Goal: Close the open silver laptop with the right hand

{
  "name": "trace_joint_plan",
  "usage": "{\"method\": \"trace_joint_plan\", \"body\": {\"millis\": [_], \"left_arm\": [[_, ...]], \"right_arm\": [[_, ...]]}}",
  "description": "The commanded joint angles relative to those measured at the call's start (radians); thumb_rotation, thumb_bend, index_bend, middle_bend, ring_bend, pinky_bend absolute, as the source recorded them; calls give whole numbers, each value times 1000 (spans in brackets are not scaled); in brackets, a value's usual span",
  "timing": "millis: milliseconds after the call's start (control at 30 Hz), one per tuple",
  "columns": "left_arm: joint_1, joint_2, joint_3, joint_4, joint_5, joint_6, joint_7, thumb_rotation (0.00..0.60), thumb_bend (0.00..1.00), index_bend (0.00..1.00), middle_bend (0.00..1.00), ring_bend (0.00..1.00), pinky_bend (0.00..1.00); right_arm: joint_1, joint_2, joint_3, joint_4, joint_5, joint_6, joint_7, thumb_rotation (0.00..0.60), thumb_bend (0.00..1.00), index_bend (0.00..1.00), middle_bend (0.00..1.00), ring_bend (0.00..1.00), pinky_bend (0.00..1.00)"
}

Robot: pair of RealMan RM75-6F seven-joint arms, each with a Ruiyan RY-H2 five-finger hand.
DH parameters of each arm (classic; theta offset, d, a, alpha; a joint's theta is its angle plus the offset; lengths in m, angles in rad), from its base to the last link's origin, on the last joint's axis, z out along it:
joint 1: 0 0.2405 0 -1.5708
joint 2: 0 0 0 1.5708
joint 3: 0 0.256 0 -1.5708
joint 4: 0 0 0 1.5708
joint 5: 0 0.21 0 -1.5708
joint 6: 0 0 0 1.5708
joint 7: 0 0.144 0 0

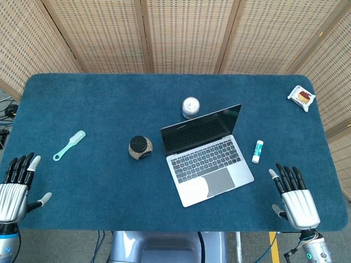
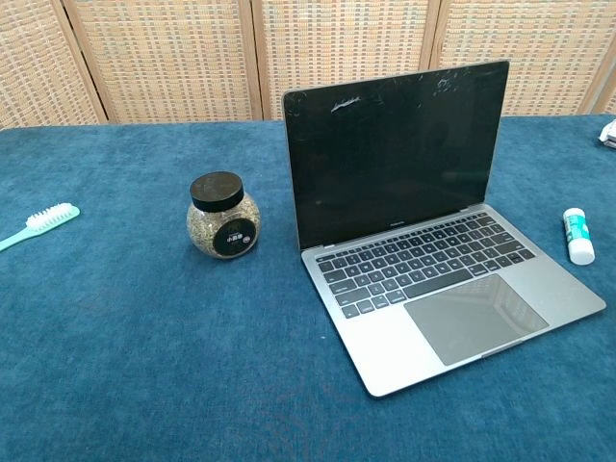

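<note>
Centrally on the blue table (image 1: 98,109) sits the silver laptop (image 1: 205,159), lid upright, screen dark. Well to its right, the right hand (image 1: 295,198) hovers over the table's near edge, fingers spread, empty. Far to the laptop's left, the left hand (image 1: 15,189) hovers likewise spread. A black-lidded jar (image 2: 222,218) stands just left of the laptop.

Open silver laptop (image 2: 433,241) on blue table (image 2: 125,366), round jar (image 2: 222,218) left, brush (image 2: 38,225), white tube (image 2: 577,236) right

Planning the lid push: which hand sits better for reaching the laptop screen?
Right hand: it hovers open nearer the laptop. The left hand is at the table's far left.
</note>
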Motion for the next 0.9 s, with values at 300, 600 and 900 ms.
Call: {"method": "trace_joint_plan", "body": {"millis": [300,600,900], "left_arm": [[0,1,-1,0,0,1,-3,600,16,0,0,0,0],[0,8,-4,-4,-4,2,-18,600,16,0,0,0,0],[-1,13,-7,-5,-8,0,-32,600,16,0,0,0,0]], "right_arm": [[85,96,91,-182,-42,-20,-126,600,396,0,0,0,0],[229,126,204,-332,63,-198,-288,600,573,0,0,0,0],[352,89,275,-364,219,-337,-416,600,805,25,0,0,0]]}}
